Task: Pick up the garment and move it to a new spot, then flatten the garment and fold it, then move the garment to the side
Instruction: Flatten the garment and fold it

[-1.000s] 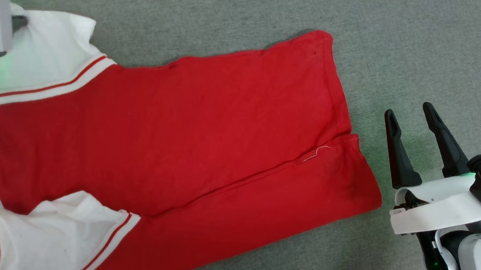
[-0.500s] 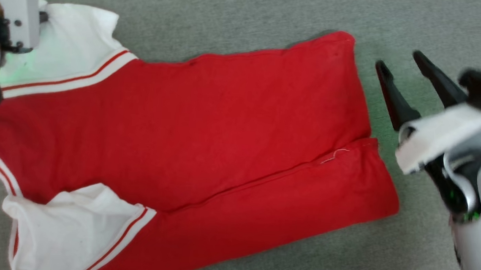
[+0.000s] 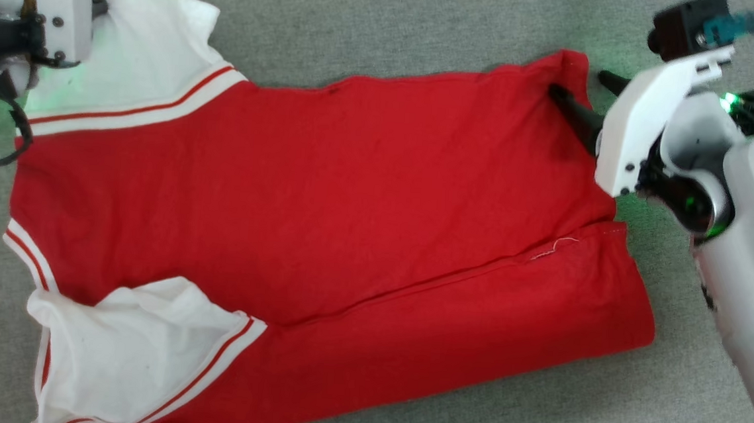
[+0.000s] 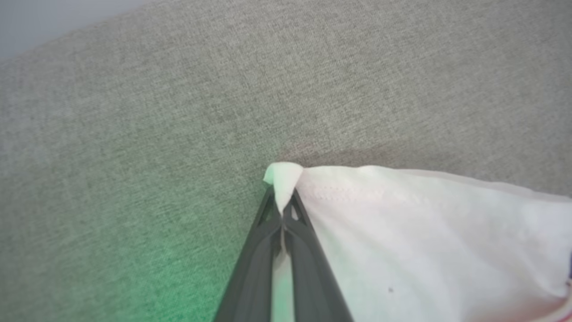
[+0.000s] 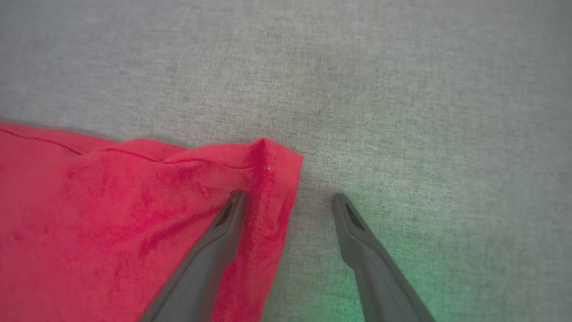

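Right claw point(image 5: 289, 197) stands spread astride the far hem corner point(image 5: 268, 163) of the red basketball-style shirt with white, stripe-trimmed sleeves point(image 3: 352, 190). One finger rests on the red cloth and the other on bare surface just beside the edge, so the hem lies between them. Left claw point(image 4: 281, 212) is pressed together, pinching the tip of the far white sleeve point(image 4: 402, 232). The shirt lies spread out, its long axis running left to right across the head view, with the sleeves toward the robot's left and the hem toward its right. Its near long side lies folded over the body. Closing the right claw appears to be the next step. The grey woven surface point(image 3: 377, 26) surrounds the shirt, and no object is seen in the way.
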### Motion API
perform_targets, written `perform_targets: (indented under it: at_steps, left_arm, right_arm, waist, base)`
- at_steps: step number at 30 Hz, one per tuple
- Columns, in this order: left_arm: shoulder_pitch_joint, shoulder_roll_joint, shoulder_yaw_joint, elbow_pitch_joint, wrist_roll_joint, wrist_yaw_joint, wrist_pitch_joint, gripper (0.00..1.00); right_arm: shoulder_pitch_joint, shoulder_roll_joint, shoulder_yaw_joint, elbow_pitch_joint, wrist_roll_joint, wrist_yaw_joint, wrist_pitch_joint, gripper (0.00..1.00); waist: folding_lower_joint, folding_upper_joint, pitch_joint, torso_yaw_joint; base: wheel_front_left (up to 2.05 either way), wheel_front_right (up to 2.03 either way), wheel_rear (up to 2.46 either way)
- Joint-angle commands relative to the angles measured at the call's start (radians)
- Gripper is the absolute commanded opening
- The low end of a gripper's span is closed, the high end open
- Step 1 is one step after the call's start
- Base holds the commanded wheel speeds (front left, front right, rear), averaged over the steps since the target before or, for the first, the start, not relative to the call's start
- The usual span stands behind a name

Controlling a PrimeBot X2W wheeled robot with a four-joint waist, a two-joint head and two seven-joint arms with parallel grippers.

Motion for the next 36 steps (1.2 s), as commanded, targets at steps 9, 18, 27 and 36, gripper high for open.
perform_targets:
  at_steps: [9,18,27,36]
  left_arm:
    - [0.048,-0.028,-0.005,0.05,-0.007,-0.014,-0.044,0.0]
    - [0.021,-0.057,0.001,0.04,-0.005,-0.053,-0.093,0.0]
    - [0.062,-0.025,-0.015,-0.073,-0.003,-0.067,-0.095,0.0]
    - [0.288,0.144,-0.032,-0.491,-0.032,0.107,-0.099,0.0]
  right_arm:
    - [-0.063,-0.018,0.088,0.168,0.107,-0.001,0.132,0.0]
    - [-0.063,-0.1,0.125,0.124,0.158,-0.001,0.033,0.0]
    - [0.028,-0.243,0.182,-0.012,0.222,-0.001,-0.015,0.0]
    - [0.271,-0.405,0.142,-0.194,0.278,-0.001,-0.027,0.0]
  waist:
    - [0.0,0.0,-0.027,0.031]
    - [0.0,0.0,-0.123,0.101]
    - [0.0,0.0,-0.222,0.177]
    - [0.0,0.0,-0.323,0.237]
  base:
    - [0.0,0.0,0.0]
    - [0.0,0.0,0.0]
    - [0.0,0.0,0.0]
    - [0.0,0.0,0.0]
